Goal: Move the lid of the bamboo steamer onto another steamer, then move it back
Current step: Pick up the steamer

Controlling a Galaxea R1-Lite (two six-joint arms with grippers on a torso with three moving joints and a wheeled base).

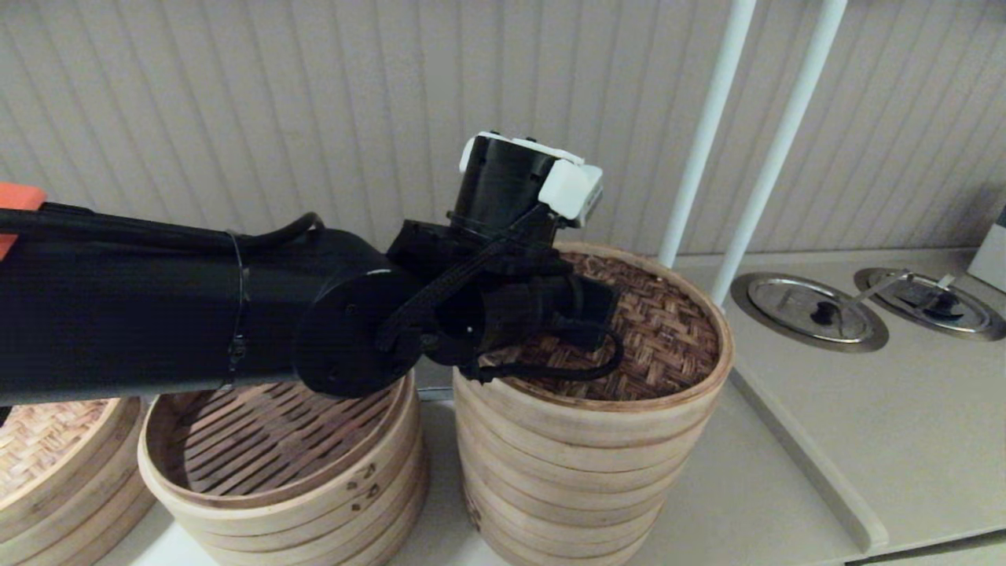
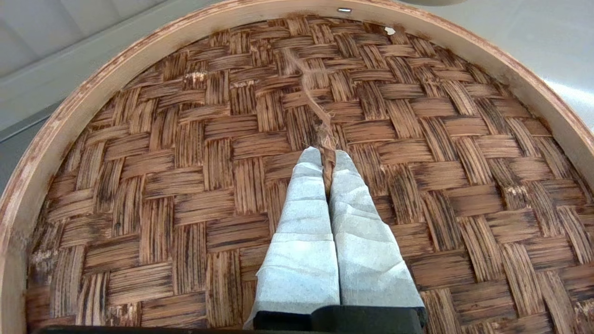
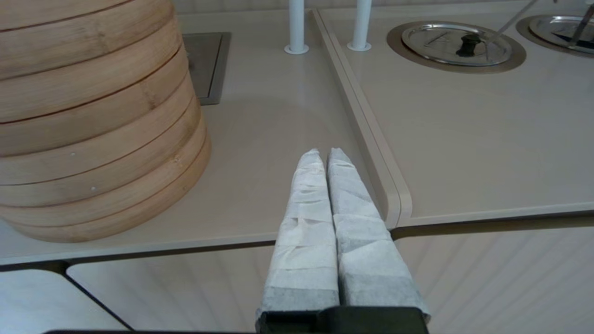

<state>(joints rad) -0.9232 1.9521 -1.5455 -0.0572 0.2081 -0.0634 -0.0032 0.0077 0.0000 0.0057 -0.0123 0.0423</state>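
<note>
Lid (image 1: 660, 330): sits on the tall stack (image 1: 581, 464), dark weave up. Left end effector (image 2: 328, 160): I have it pinched narrow on the centre loop (image 2: 325, 134), the lid's only handle, which is why it sits at the lid's middle. Short steamer (image 1: 275, 456): open beside the stack, my likely return spot. Right end effector (image 3: 323, 155): closed on nothing, parked over the counter (image 3: 278, 120).

In the head view the left arm and wrist cover the left claw (image 2: 327, 160) and the near part of the bamboo steamer lid (image 1: 660, 330) beneath it. The tall steamer (image 1: 581, 472) under that lid is cut off at the bottom edge. Far to the claw's left, a paler lid (image 1: 47, 440) runs out of frame.
</note>
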